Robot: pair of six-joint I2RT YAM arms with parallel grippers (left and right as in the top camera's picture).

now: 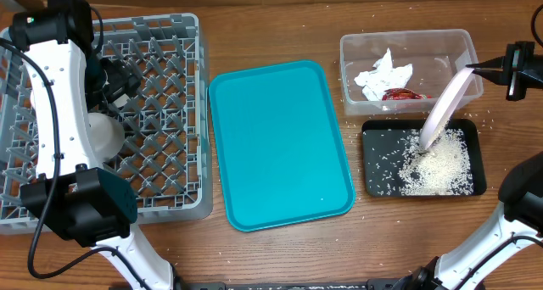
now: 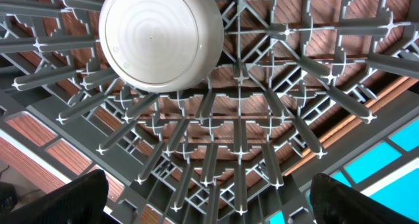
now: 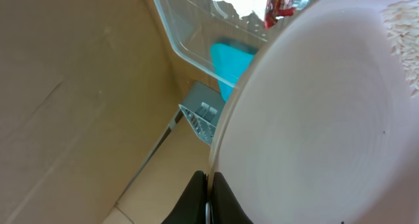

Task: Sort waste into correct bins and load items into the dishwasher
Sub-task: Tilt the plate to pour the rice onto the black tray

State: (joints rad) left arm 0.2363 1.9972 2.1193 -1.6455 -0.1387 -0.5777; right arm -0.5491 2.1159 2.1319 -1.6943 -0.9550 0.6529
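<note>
Fingers of the right gripper (image 1: 473, 67) are clamped shut on the rim of a smooth round white plate (image 1: 445, 110). The plate hangs steeply tilted, its low edge toward 7 o'clock, above the shallow black tray (image 1: 366, 158). Whether that edge touches the pale heaped rice (image 1: 437, 164) in the tray I cannot tell. Loose grains speckle the tray floor. At the tray's 12 o'clock sits the clear round-cornered tub (image 1: 407, 37), holding a crumpled napkin (image 1: 382, 74) and a red wrapper (image 1: 400, 94). A glossy teal tray (image 1: 280, 146) lies mid-table. At 9 o'clock, the left gripper (image 2: 209, 198) hangs spread wide and empty over the grey lattice rack (image 1: 170, 154), where a white bowl (image 2: 157, 34) rests among the pegs.
</note>
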